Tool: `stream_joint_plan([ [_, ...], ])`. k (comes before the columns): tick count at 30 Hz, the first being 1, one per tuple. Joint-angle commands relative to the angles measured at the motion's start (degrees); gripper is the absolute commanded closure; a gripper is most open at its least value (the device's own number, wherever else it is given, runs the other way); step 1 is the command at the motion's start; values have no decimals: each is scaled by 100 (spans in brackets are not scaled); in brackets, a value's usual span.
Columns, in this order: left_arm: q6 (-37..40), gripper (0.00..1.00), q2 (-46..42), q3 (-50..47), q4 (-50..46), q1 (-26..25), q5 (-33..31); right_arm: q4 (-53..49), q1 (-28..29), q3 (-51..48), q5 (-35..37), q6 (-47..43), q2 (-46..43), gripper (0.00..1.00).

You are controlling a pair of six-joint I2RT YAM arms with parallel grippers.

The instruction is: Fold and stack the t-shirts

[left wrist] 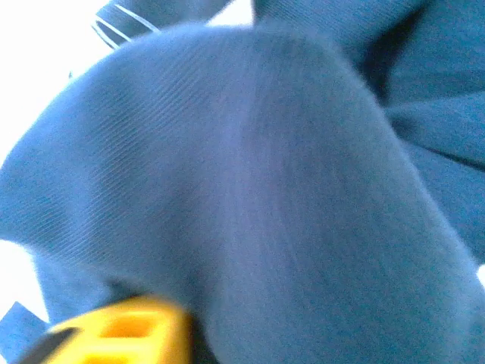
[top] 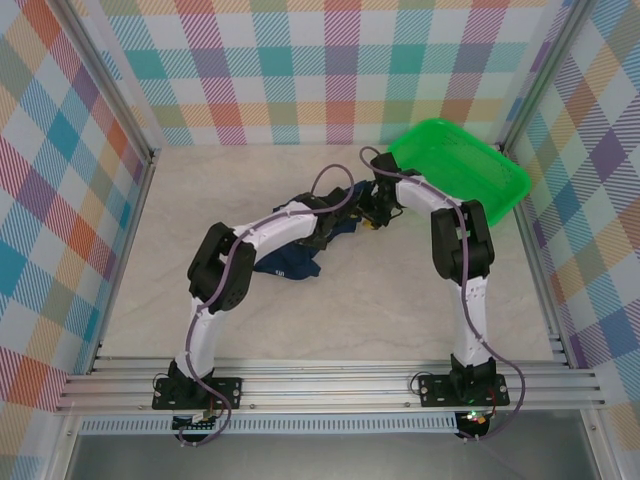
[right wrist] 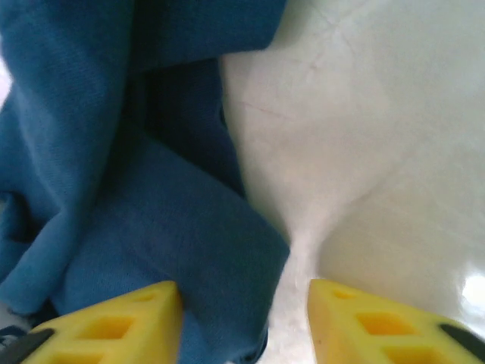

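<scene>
Top external view: on the pale worktop (top: pixel 400 310), the navy t-shirt (top: pixel 290 262) lies crumpled, nothing folded yet. The right claw (right wrist: pixel 242 318) is partly open, cloth reaching between its fingers. The left claw (top: pixel 335 222) is buried in cloth; grip cannot be told.

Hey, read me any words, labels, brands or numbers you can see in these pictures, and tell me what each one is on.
No text can be read.
White marks on the navy t-shirt: thin blurred lines in the left wrist view, too small in the top view.
Green basket: no label visible.
</scene>
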Motion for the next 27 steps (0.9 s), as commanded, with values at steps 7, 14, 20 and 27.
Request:
stream_joint_plan([
  [7, 228, 100, -1446, -768, 251, 197, -95, 140, 183, 95, 805, 326, -528, 100],
  [14, 427, 100, -3190, -1236, 335, 479, -13, 144, 192, -329, 1259, -111, -2245, 100],
  [20, 840, 100, -4341, -1001, 509, 602, -273, 42, 218, -170, 1431, -493, -3445, 100],
  [27, 1042, 100, -5706, -883, 920, 604, -158, 348, 353, -422, 1567, -1019, -5009, 100],
])
